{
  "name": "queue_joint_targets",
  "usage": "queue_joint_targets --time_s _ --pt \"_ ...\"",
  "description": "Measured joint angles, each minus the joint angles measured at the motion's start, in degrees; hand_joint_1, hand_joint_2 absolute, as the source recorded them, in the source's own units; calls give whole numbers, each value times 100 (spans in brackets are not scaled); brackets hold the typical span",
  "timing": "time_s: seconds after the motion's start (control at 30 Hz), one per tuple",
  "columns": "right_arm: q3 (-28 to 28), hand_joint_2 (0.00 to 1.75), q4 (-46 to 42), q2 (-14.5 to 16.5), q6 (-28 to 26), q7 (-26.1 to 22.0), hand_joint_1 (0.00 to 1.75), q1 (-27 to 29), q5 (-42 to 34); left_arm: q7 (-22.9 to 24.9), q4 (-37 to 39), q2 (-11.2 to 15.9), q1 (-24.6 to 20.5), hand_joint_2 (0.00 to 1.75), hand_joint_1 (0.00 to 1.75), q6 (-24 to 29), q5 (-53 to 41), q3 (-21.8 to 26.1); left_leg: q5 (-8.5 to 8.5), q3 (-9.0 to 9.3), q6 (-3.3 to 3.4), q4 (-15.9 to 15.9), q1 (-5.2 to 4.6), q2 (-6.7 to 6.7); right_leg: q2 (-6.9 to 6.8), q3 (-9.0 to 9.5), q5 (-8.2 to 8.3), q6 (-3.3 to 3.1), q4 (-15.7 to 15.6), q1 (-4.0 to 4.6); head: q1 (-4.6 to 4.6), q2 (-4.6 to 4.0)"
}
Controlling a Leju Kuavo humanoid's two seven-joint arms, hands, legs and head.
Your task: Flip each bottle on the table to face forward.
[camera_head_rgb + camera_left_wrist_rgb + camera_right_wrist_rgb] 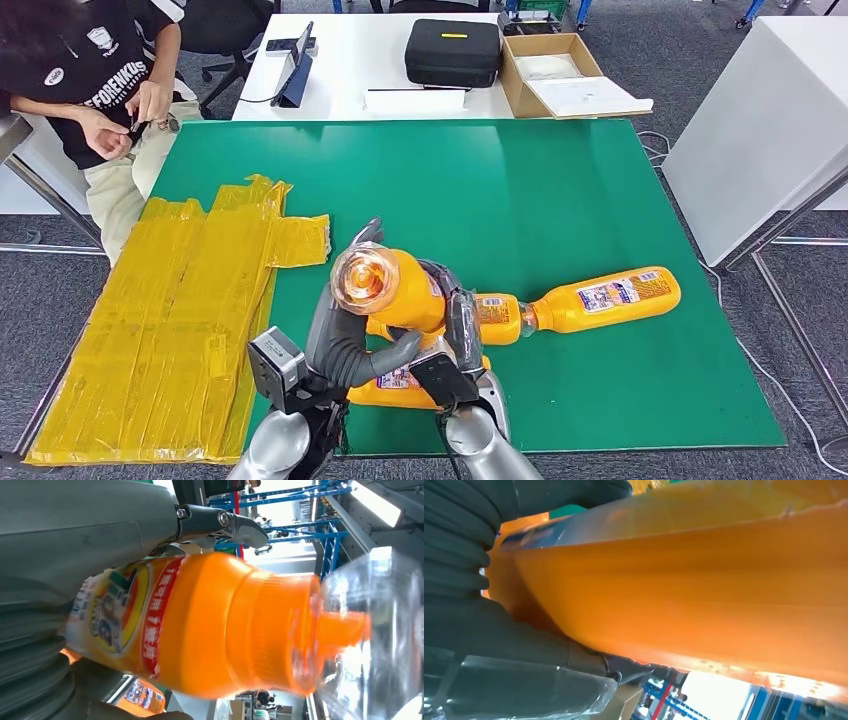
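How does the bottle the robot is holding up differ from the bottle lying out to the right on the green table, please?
The held bottle is off the table, gripped by the left hand and right hand, its clear cap pointing up toward the head camera. The lying bottle rests on its side on the green table, untouched, its label facing up. Both are orange with printed labels.

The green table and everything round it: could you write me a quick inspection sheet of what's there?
Surface: green table, yellow taped sheet on its left part.
Job's things: raised orange bottle, cap toward the camera; lying bottle; two more bottles under the hands.
Clutter: nothing seen on the green.
Hands: left hand and right hand both hold the raised bottle.
Cables: one on the floor.
Surroundings: white table with black case and cardboard box; seated person.
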Motion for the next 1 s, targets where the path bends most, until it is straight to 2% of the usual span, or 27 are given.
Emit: queue_joint_targets --time_s 0.37,0.63,1.0 --pt "237 175 335 55 -242 320 175 -148 313 118 115 -73 -79 175 0 -127 117 158 0 0 0 0 0 0 0 0 0 0 0 0 0 0" --pt "285 175 504 98 -158 446 175 -285 348 152 272 -137 -166 175 0 -222 183 274 0 -1 0 0 0 0 0 -1 0 0 0 0 -1 0" --pt "278 175 830 120 -137 401 175 -518 283 190 506 -192 -340 175 0 -352 252 382 1 -1 0 1 0 0 0 -1 1 0 0 -1 0 1"
